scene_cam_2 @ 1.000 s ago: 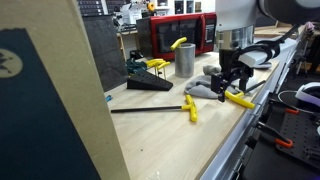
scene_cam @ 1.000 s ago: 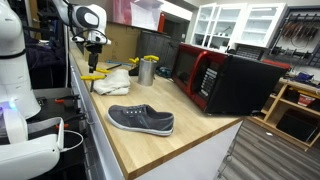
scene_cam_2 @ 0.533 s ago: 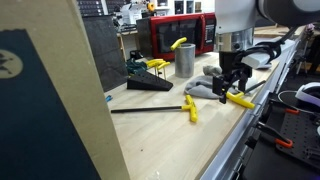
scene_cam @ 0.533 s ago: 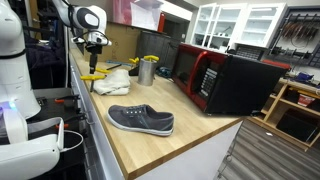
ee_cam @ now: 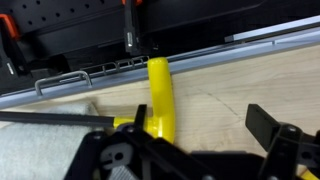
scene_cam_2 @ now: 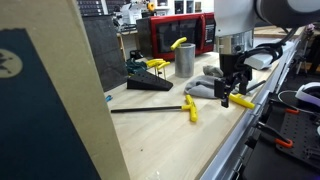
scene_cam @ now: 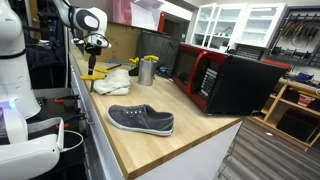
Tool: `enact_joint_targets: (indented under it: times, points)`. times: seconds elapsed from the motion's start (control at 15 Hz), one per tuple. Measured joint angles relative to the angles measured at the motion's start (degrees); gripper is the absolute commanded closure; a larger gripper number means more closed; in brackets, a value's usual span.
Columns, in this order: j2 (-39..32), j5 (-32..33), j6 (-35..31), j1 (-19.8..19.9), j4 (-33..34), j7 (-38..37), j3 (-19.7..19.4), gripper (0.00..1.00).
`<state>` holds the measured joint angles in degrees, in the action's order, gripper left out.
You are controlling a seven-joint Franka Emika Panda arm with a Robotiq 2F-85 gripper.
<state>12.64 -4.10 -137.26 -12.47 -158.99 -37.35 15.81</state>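
Observation:
My gripper is open and hangs just above the wooden counter, with nothing held. A yellow tool handle lies on the wood between the jaws, close to the left finger; the right finger stands well clear of it. In both exterior views the gripper hovers over this yellow-handled tool near the counter's edge. The lower end of the handle is hidden under the gripper body in the wrist view.
A white cloth lies beside the tool. Along the counter stand a metal cup, a red and black microwave and a grey shoe. A second yellow-handled tool and a black wedge lie further along.
The gripper has sunk slightly toward the yellow tool; its jaws have stayed open. Nothing on the counter has moved.

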Motion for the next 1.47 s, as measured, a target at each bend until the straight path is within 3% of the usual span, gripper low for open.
enact_joint_targets:
  times: [0.67, 0.73, 0.8, 1.47]
  points:
    - [-2.02, 2.92, -0.05, 1.87, 0.00, 0.07, -0.54, 0.00]
    - [-2.44, 3.18, -0.29, 1.97, 0.01, 0.12, -0.55, 0.25]
    - [-2.94, 3.42, -0.56, 2.02, 0.01, 0.12, -0.56, 0.26]
    - [-5.65, 3.33, -3.40, 1.84, 0.18, 0.11, -1.08, 0.98]
